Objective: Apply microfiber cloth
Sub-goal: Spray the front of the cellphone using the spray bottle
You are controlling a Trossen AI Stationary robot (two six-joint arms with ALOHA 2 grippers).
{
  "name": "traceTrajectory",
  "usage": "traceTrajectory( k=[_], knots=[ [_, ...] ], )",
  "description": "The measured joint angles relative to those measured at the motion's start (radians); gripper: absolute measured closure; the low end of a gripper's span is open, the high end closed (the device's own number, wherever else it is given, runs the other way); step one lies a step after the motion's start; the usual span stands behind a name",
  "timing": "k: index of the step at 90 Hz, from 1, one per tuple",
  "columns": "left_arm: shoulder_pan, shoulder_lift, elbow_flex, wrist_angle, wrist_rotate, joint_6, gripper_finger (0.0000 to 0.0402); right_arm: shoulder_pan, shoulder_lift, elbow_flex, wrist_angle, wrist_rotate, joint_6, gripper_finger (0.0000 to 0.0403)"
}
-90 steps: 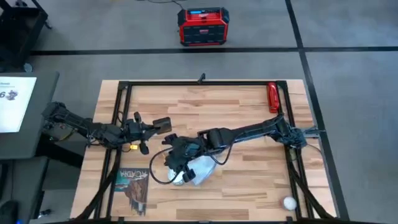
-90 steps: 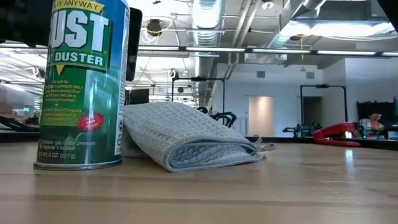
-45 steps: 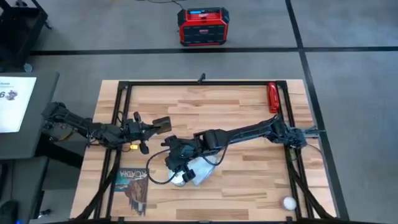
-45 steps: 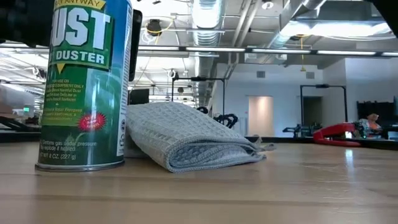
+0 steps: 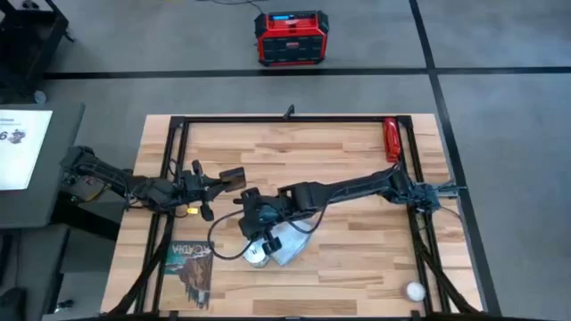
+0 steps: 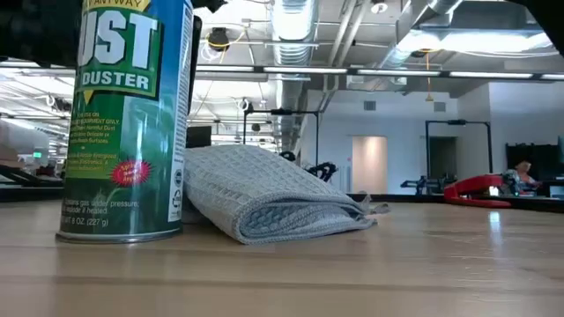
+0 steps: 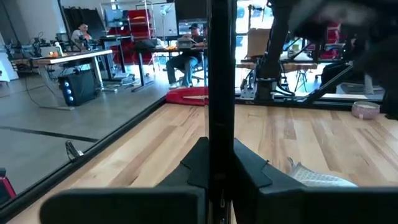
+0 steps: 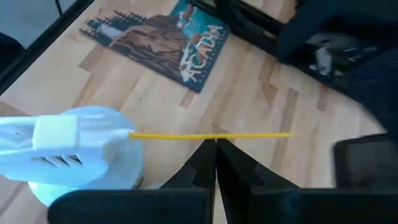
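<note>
1. High view: the wooden surface (image 5: 357, 250) fills the centre of the frame. The right arm reaches from the right edge toward lower centre, where the right gripper (image 5: 259, 239) hangs over the duster can (image 5: 257, 256).
2. The microfiber cloth (image 5: 287, 242) lies folded on the surface at lower centre, partly under the right arm and touching the can on the can's right.
3. Low view: the can (image 6: 126, 119) stands upright at the left of the frame; the cloth (image 6: 264, 195) rests flat beside it, pressed against its base.
4. Right wrist view: the right gripper (image 8: 216, 152) has its fingers pressed together and grasps nothing; the can's white nozzle cap (image 8: 62, 143) and thin yellow straw (image 8: 211, 134) lie just ahead of it.
5. The printed booklet (image 5: 189, 261) lies at the lower left of the surface in the high view.
6. The left gripper (image 5: 230, 177) waits at centre left of the high view, clenched on a thin dark slab seen edge-on in the left wrist view (image 7: 219, 93).
7. A red tool (image 5: 391, 139) sits at the upper right of the surface; a small white ball (image 5: 414, 290) at the lower right.
</note>
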Motion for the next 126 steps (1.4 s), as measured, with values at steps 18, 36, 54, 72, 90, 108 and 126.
traceTrajectory(
  k=[18, 36, 54, 72, 90, 108, 126],
  knots=[
    [-0.010, 0.000, 0.000, 0.000, -0.016, 0.030, 0.0393, -0.017, 0.000, 0.029, -0.053, 0.094, 0.008, 0.0403],
    [-0.093, -0.001, 0.000, -0.007, -0.126, 0.043, 0.0393, -0.007, -0.011, 0.029, -0.065, 0.093, 0.000, 0.0403],
    [-0.277, -0.001, 0.000, -0.028, -0.342, 0.014, 0.0393, 0.011, -0.041, 0.031, -0.098, 0.105, 0.007, 0.0403],
    [-0.512, -0.001, 0.000, -0.027, -0.618, 0.004, 0.0393, 0.048, -0.038, 0.029, -0.109, 0.083, 0.009, 0.0403],
    [-0.642, 0.000, 0.000, -0.101, -0.763, -0.100, 0.0393, 0.072, -0.045, 0.029, -0.110, 0.078, 0.027, 0.0403],
    [-0.635, 0.033, 0.000, -0.164, -0.772, -0.216, 0.0393, 0.094, -0.054, 0.030, -0.090, -0.002, 0.044, 0.0403],
    [-0.616, 0.104, 0.000, -0.155, -0.771, -0.275, 0.0393, 0.102, -0.053, 0.029, -0.067, -0.043, 0.045, 0.0403]
  ],
)
